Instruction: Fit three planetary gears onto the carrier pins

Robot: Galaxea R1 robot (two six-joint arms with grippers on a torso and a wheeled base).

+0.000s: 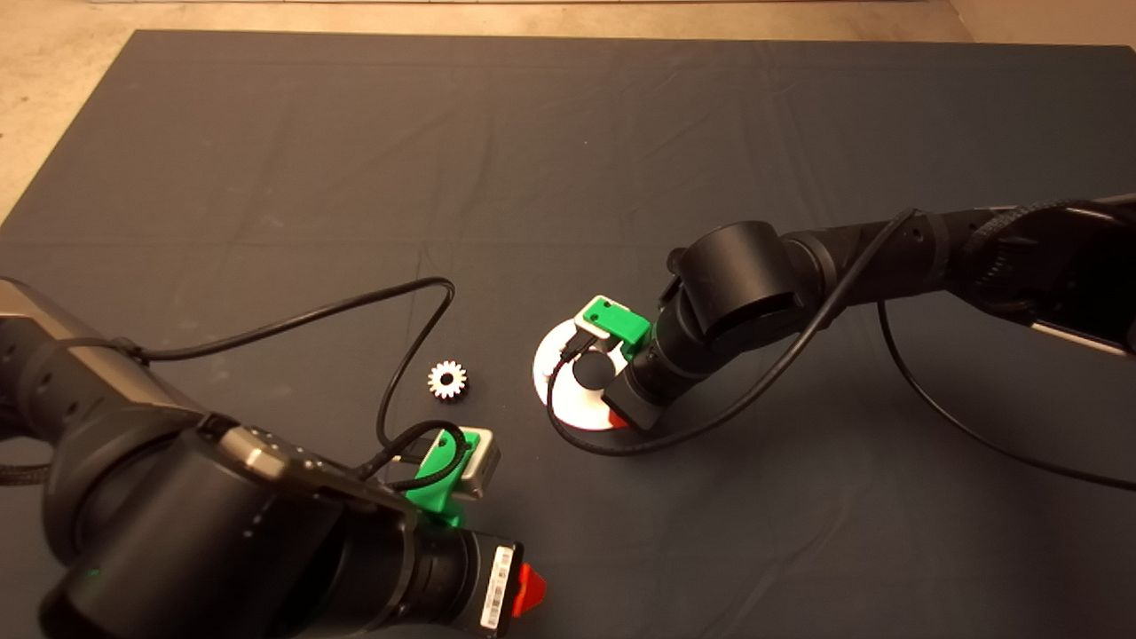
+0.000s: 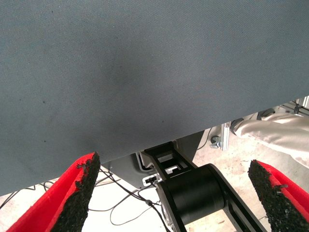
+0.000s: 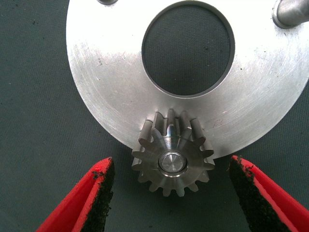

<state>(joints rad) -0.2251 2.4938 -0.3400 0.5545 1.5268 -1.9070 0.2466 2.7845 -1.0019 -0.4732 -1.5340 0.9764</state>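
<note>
Seating status: one planetary gear (image 3: 172, 161) sits on a carrier pin at the rim of the carrier plate (image 3: 251, 104); the pin's end face shows flush in the gear bore.
Right tool (image 3: 171, 193): partly open, fingers (image 3: 99, 193) standing clear on both sides of the seated gear, touching nothing. Judged reason: the gear rests on its pin, so no grip is needed.
Right tool position: directly over the plate, just right of centre in the head view (image 1: 612, 390), arm entering from the right edge.
Remaining pins: one bare pin (image 3: 291, 12) at the upper right of the right wrist view, a second (image 3: 107, 1) barely visible at its top edge. Both carry no gear.
Loose gear: a second planetary gear (image 1: 447, 380) lies flat on the worktop (image 1: 266, 177), left of the plate and well apart from it. A third gear is not visible.
Left tool (image 2: 174, 193): spread wide and empty, low in the head view (image 1: 530, 590), parked near the worktop's front edge.
Gear appearance: silvery steel, pointed teeth all round, small centre bore, far smaller than the plate.
Plate appearance: flat silver disc, large centre hole, fine scratches.
Progress estimate: one of three gears installed.
</note>
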